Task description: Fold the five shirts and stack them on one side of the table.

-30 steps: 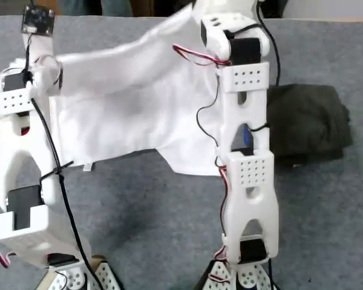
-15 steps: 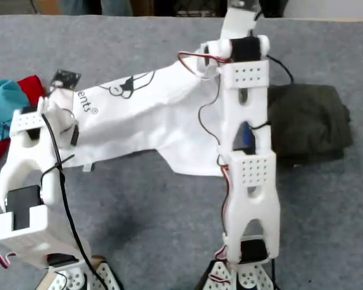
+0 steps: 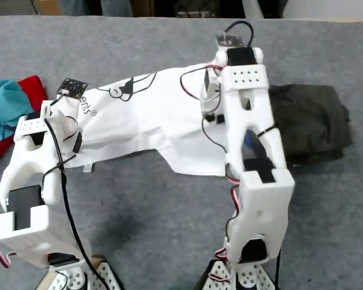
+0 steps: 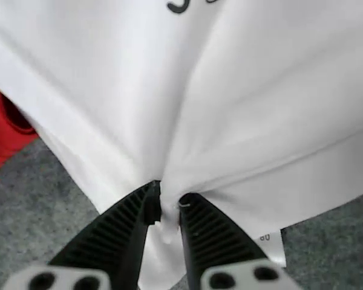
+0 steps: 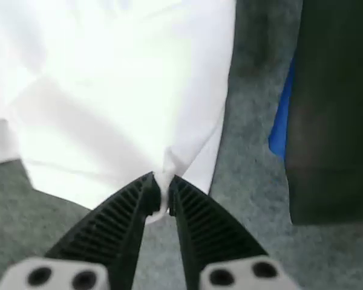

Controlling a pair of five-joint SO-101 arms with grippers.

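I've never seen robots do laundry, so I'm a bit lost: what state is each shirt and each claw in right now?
white shirt: lying on the table, doubled over, pinched at two spots.
dark green shirt: folded, lying flat beside the white shirt.
red shirt: unfolded, bunched in a heap.
teal shirt: unfolded, crumpled on the red shirt.
left gripper: shut on the white shirt.
right gripper: shut on the white shirt.

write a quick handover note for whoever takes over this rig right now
Left pincer shut on the white fabric shirt with black print; right pincer shut on its opposite edge. It lies partly folded on the grey felt table. Dark olive folded shirt at the right side looks done. Red fabric shirt and teal fabric shirt lie crumpled at the left edge. Left to do: finish the white fold, stack it, fold the rest.
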